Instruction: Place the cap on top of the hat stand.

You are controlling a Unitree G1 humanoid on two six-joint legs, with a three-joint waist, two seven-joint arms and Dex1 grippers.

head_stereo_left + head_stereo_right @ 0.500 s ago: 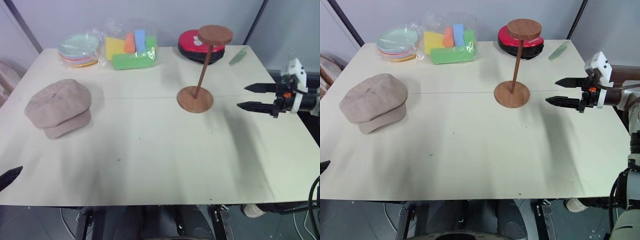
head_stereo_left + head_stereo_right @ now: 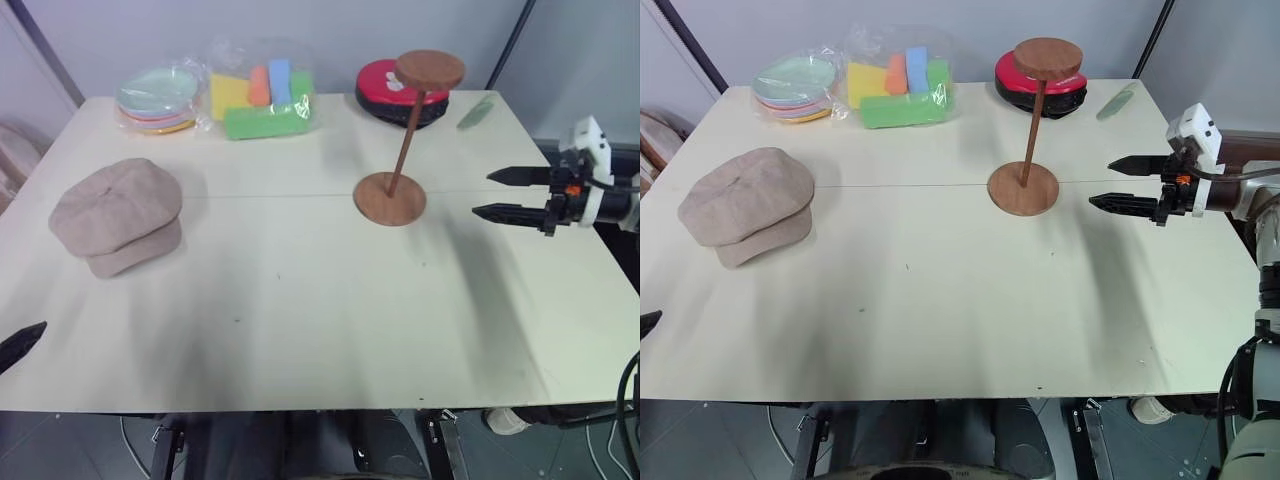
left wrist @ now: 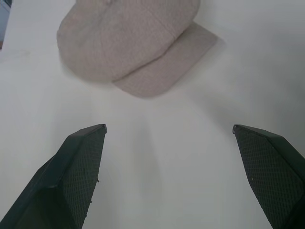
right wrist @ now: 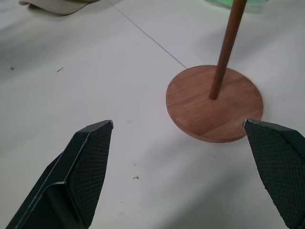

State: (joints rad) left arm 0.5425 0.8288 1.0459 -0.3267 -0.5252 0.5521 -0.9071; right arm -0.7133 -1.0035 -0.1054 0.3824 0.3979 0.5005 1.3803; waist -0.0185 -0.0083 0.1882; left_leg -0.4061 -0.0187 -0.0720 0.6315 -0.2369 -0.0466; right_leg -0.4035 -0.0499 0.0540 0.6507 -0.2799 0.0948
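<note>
A: Soft beige-pink fabric cap (image 2: 117, 215) lies on the pale bench (image 2: 300, 330), well left of the reddish-brown wooden hat stand (image 2: 410, 140). Nothing gripped.

B: Left gripper (image 3: 167, 131) jaws apart, facing the cap; right gripper (image 2: 490, 195) jaws apart just right of the stand.

A: Risk: the right arm may knock the thin stand over.
</note>
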